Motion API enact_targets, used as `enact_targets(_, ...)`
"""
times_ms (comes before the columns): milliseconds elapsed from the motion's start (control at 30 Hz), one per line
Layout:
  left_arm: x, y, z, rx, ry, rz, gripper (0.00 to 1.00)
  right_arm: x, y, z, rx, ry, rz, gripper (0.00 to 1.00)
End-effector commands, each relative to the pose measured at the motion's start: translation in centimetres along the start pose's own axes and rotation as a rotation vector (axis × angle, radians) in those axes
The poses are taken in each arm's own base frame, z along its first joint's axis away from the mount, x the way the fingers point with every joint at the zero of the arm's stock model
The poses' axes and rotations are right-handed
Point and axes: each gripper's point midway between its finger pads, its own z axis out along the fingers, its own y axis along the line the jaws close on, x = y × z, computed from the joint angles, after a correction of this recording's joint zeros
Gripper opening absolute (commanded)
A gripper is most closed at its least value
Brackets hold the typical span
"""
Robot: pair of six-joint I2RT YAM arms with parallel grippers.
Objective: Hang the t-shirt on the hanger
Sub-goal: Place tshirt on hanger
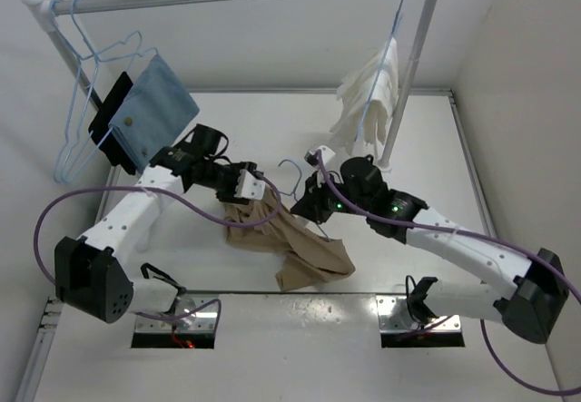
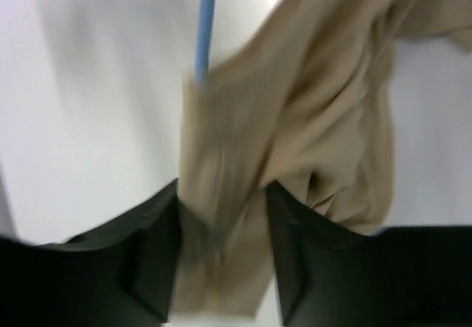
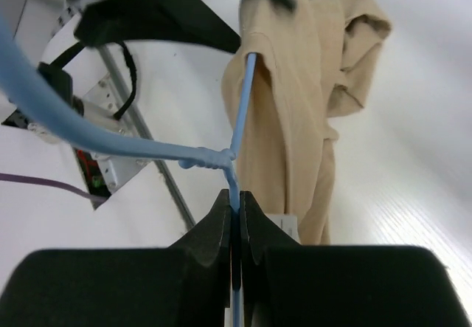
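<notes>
Hanger (image 3: pixel 243 113) arm entering the t-shirt (image 1: pixel 290 243), mid-counter.
The right gripper (image 3: pixel 236 212) is pinching the hanger's neck, aiming one arm leftward into the t-shirt. The left gripper (image 2: pixel 221 231), nearer the cloth, has it bunched loosely between parted fingers. A blue cloth (image 1: pixel 154 112) and a white cloth (image 1: pixel 372 98) are hanging well apart by the far corners.

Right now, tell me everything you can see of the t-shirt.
The t-shirt is plain tan-beige, soft, creased cloth, bunched up rather than spread flat. The left gripper has one fold loose between its parted fingers. A pale-blue hanger wire runs into the cloth; the right gripper is shut on that wire near its twist. The loose end droops and seems to rest on the white table between the arms.
</notes>
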Motion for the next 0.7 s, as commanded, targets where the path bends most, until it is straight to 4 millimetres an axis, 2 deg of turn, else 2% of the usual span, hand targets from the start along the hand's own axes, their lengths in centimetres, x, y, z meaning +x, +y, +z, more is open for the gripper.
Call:
enact_targets(0, 1.1, 1.9, -2.3, -0.124, 0.005, -0.012, 0.56, -1.6, -0.3, -2.2, 0.058, -0.095, 0.002, 0.0)
enact_targets(67, 1.8, 2.3, -2.8, -0.157, -0.002, -0.067, 0.75, -1.1, -0.5, -2.8, 0.071, -0.084, 0.007, 0.0)
enact_targets(100, 1.5, 2.2, -2.7, -0.153, -0.02, -0.078, 0.84, -1.1, -0.5, -3.1, 0.081, -0.087, 0.007, 0.0)
enact_targets(133, 1.6, 2.5, -3.0, -0.168, -0.032, -0.087, 0.99, -0.9, -0.8, -3.1, 0.095, -0.08, 0.01, 0.0)
enact_targets(233, 1.0, 2.4, -3.1, -0.17, -0.057, -0.101, 0.99, -1.3, -1.2, -3.2, 0.134, -0.091, 0.008, 0.0)
enact_targets(300, 0.5, 2.2, -3.3, -0.179, -0.074, -0.148, 0.99, -2.8, -0.9, -3.6, 0.139, -0.121, 0.002, 0.0)
enact_targets(333, 0.3, 3.1, -3.4, -0.213, -0.085, -0.153, 0.99, -3.0, -0.4, -3.7, 0.13, -0.12, -0.003, 0.0)
enact_targets(400, 0.8, 3.1, -3.3, -0.254, -0.086, -0.269, 0.99, -3.6, 0.0, -3.4, 0.128, -0.098, -0.013, 0.0)
enact_targets(433, 1.6, 4.6, -3.7, -0.328, -0.066, -0.276, 0.99, -3.7, 0.5, -3.4, 0.109, -0.081, -0.044, 0.0)
enact_targets(500, 3.0, 4.9, -3.6, -0.387, -0.027, -0.322, 0.99, -4.0, 1.1, -3.4, 0.097, -0.053, -0.062, 0.0)
enact_targets(533, 4.6, 4.9, -3.3, -0.406, 0.032, -0.331, 0.99, -4.1, 1.5, -3.5, 0.09, -0.048, -0.075, 0.0)
enact_targets(667, 6.9, 4.6, -2.1, -0.376, 0.102, -0.296, 0.99, -4.7, 2.6, -4.7, 0.043, -0.085, -0.122, 0.0)
